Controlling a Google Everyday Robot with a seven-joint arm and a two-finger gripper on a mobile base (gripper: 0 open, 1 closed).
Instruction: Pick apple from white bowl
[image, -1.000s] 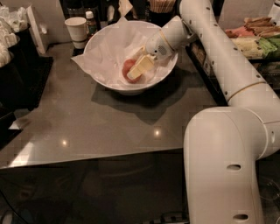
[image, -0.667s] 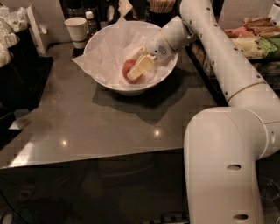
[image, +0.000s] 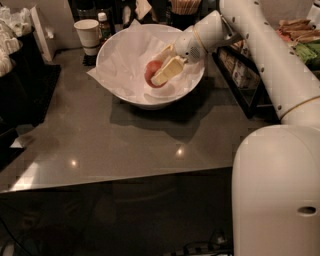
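Note:
The white bowl stands at the back of the grey table, lined with crinkled white paper that sticks past its rim. The reddish apple lies inside it, right of centre. My gripper reaches down into the bowl from the right. Its two cream fingers lie on either side of the apple, one in front and one behind. The apple's right part is hidden behind the front finger.
A small white paper cup and a small bottle stand behind the bowl at the left. A dark rack lines the table's right edge. Shelves of packaged snacks stand at the right. My arm's large white body fills the lower right.

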